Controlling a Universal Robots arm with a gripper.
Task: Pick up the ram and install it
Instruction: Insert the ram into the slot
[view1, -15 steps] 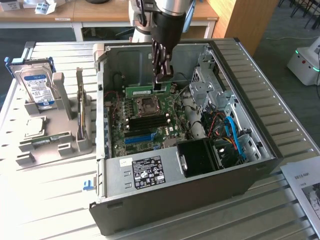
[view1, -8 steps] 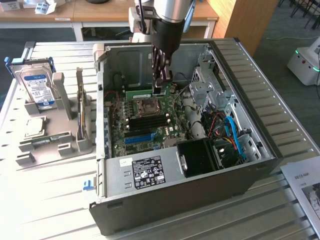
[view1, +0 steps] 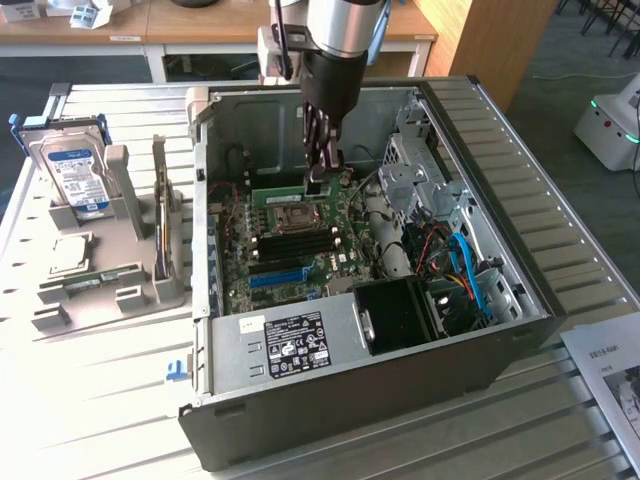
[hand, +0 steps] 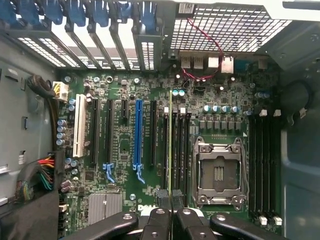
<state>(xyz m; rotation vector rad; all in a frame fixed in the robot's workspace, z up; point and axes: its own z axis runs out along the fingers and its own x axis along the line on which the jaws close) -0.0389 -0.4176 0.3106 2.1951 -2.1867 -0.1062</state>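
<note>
The ram (view1: 280, 196) is a thin green stick held inside the open computer case (view1: 520, 250), low over the motherboard (view1: 290, 250) beside the empty processor socket (view1: 293, 215). My gripper (view1: 320, 180) reaches down from above and is shut on the ram's end. In the wrist view the ram (hand: 171, 150) appears edge-on as a thin line between my black fingers (hand: 159, 220), with my gripper (hand: 171, 210) closed around it. It runs along the black memory slots (hand: 181, 150) next to the socket (hand: 218, 172). Whether it touches a slot I cannot tell.
On the grey holder (view1: 110, 290) at the exterior view's left stand a blue-labelled hard drive (view1: 75, 175) and another green stick (view1: 160, 215). Inside the case, a drive cage (view1: 415, 165), blue and red cables (view1: 465, 265) and a black fan shroud (view1: 400, 315) crowd the exterior view's right.
</note>
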